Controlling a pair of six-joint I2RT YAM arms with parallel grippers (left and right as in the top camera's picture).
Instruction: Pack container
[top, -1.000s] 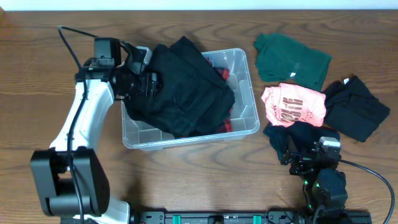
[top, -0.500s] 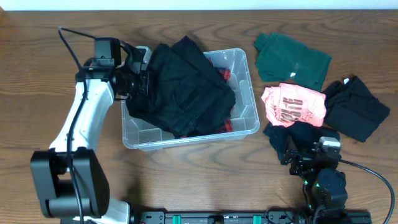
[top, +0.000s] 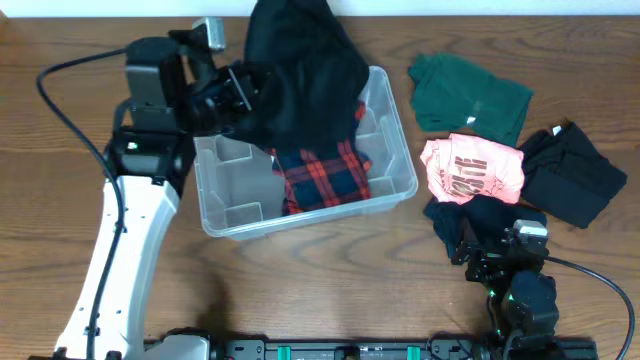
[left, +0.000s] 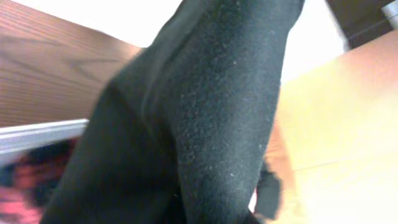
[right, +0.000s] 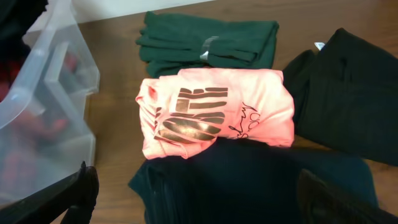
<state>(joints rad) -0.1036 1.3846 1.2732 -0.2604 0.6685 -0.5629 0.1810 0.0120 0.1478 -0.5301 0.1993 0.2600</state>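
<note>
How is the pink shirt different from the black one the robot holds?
The pink shirt lies folded flat on the table; the black one hangs loose from the left gripper, over the container. The pink shirt has dark lettering; the black one looks plain. No gripper touches the pink shirt; the black one is gripped. Both are clothes.

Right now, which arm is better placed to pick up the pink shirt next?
Right. The right gripper is open and empty, with the pink shirt just ahead of it. The left gripper is shut on the black garment above the container.
</note>
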